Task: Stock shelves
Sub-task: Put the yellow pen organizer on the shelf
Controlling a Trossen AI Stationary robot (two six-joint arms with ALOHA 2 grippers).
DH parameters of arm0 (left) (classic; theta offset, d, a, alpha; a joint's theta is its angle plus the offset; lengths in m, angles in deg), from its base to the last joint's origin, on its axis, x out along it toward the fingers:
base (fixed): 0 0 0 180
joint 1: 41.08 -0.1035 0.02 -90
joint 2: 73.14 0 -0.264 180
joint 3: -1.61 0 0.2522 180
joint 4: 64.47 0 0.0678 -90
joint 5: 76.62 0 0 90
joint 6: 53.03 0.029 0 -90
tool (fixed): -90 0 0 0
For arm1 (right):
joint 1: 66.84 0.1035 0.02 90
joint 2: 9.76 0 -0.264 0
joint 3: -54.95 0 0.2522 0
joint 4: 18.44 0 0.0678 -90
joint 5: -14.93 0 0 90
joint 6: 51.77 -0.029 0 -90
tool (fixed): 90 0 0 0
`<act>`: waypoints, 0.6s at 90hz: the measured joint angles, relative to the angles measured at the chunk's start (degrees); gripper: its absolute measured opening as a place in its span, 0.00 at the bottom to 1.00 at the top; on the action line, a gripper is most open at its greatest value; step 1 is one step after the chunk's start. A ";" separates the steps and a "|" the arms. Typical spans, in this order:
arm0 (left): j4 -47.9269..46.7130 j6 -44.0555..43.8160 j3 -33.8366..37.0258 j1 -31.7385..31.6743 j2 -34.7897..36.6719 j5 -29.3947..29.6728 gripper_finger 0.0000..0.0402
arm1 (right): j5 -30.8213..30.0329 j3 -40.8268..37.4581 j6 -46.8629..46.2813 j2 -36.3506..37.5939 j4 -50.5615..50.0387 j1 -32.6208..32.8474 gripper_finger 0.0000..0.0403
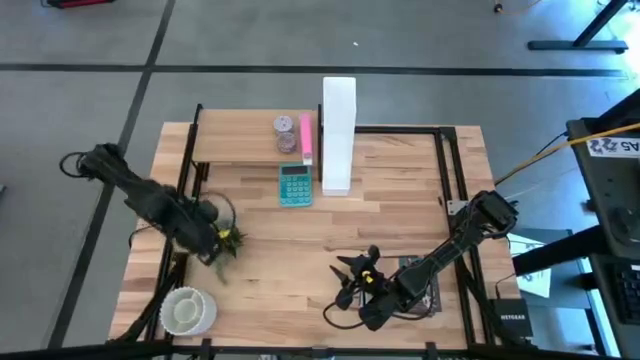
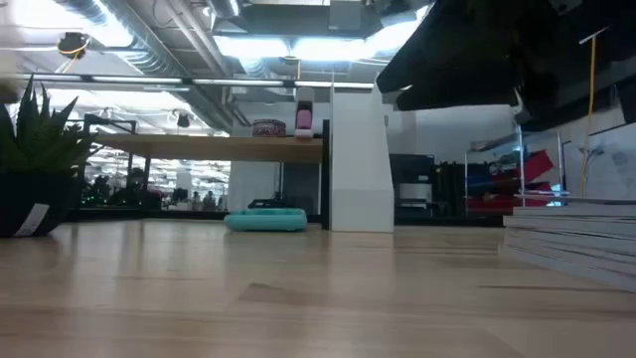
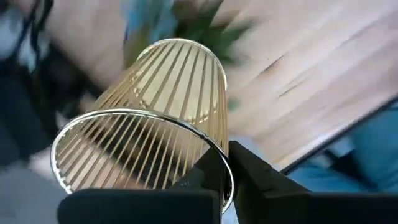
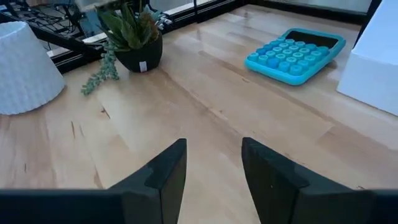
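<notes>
Left wrist view settles the matter at hand: the left gripper (image 3: 221,180) has its fingers pinched on the rim of a gold wire basket (image 3: 149,124), a tapered cup of thin bars whose open mouth faces the camera and whose long axis runs away from the fingers, tilted rather than upright. In the high view that gripper (image 1: 210,240) sits near the left edge of the bench (image 1: 400,230), beside a small potted plant (image 1: 228,240), with a white ribbed pot (image 1: 185,310) at the near left corner. The wooden shelf (image 1: 240,145) stands along the far edge, left of centre, carrying a round tin (image 1: 285,126) and a pink item (image 1: 306,140); the white file box (image 1: 338,135) stands upright against its right end, and a teal calculator (image 1: 295,185) lies just in front. So the shelf lies up the bench from the basket, and the left arm is the nearer one. The right gripper (image 1: 355,272) waits near the front edge, fingers spread and empty, pointing over bare wood toward the calculator.
</notes>
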 joint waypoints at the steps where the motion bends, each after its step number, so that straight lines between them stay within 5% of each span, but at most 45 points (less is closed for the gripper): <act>1: -0.04 0.94 -0.61 -0.73 -0.01 0.55 0.00 | -0.10 0.00 0.00 0.00 0.01 0.00 0.34; 54: -0.04 74.02 -21.08 -44.60 -18.24 14.04 0.00 | 1.49 0.00 -0.04 0.00 0.79 -0.83 0.34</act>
